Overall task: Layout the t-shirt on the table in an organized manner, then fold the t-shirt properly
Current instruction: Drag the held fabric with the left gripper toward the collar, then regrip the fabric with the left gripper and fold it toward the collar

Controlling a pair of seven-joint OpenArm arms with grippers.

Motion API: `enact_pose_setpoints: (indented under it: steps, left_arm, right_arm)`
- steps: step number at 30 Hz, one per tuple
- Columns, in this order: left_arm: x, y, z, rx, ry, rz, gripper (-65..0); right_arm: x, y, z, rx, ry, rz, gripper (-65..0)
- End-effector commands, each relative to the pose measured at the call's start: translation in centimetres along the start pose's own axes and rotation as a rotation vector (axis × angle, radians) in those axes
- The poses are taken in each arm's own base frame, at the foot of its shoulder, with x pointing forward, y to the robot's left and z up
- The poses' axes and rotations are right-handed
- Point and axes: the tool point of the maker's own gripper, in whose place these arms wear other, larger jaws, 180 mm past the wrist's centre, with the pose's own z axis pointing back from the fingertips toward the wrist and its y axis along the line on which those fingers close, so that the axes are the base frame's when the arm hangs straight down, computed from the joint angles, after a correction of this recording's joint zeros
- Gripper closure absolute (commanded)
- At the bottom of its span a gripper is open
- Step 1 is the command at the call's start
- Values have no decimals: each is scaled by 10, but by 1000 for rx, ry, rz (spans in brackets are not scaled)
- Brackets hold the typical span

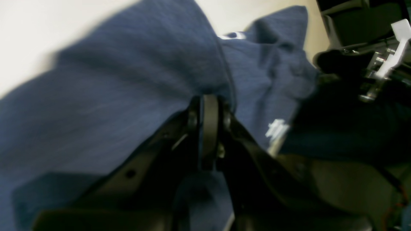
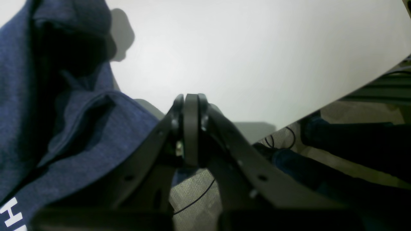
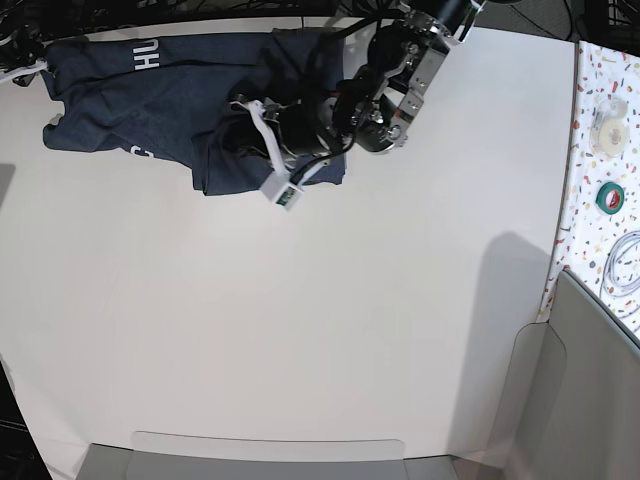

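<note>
The t-shirt (image 3: 150,105), dark navy with white letters, lies bunched along the far left of the table (image 3: 300,330). My left gripper (image 3: 238,128) reaches in from the far right and sits on the shirt's right part. In the left wrist view this gripper (image 1: 208,98) is shut with blue cloth (image 1: 112,96) pinched at its tips, lifted off the table (image 1: 32,25). My right gripper (image 2: 191,96) is shut by the table's (image 2: 257,48) edge, with the shirt's hem (image 2: 96,128) running into its fingers. White lettering (image 2: 13,215) shows low on the cloth.
A speckled strip (image 3: 600,70) runs down the right side, carrying a pale tape roll (image 3: 607,120), a green roll (image 3: 610,195) and a coiled cable (image 3: 625,262). A grey panel (image 3: 590,390) stands at the near right corner. Cables lie on the floor (image 2: 199,195) beyond the table edge.
</note>
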Motion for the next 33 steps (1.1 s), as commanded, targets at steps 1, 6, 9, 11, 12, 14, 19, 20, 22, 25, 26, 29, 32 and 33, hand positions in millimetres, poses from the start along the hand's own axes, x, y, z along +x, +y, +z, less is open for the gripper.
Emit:
enact_pose_setpoints:
  steps: [1,6,9,11,12,14,19,20,22,25,26,29,32,33]
  left_arm:
    - [14,4,8,9,-44,-13,-1]
    - [-7,52,32,125,-41,60,-1]
    - [-17,73,46,181,-34,88,-1]
    - [-25,82,52,205,-23,102,-1]
    - [-30,85,54,212,-16,109,-1]
    - [-35,86,55,218,-8,118,-1]
    - [-46,80,52,201,8,138,-1]
    - [-46,79,52,198,6,139,-1]
    - [-42,73,53,188,-1,129,-1]
    - [-33,56,54,156,-32,112,-1]
    - [-30,52,54,150,-41,107,-1]
    - [-32,48,53,139,-21,108,-1]
    - [-32,45,50,133,-18,112,-1]
    - [-32,45,50,132,-20,112,-1]
  right_arm:
    - [14,-2,5,-3,-47,27,0]
    - [1,-5,-5,16,-6,-7,0]
    - [-7,-5,-11,27,18,-27,0]
    - [-8,-5,-12,30,21,-31,0]
    - [-8,-5,-12,30,21,-31,0]
    - [-8,-5,-12,30,21,-31,0]
    - [-6,-4,-12,32,15,-32,0]
    - [-5,-3,-12,33,12,-33,0]
    - [-5,-3,-12,33,12,-33,0]
    - [-5,-3,-13,34,13,-34,0]
    - [-5,-3,-13,34,13,-34,0]
    - [-5,-3,-13,34,12,-34,0]
    - [-5,-3,-13,34,12,-34,0]
    - [-5,-3,-13,34,12,-34,0]
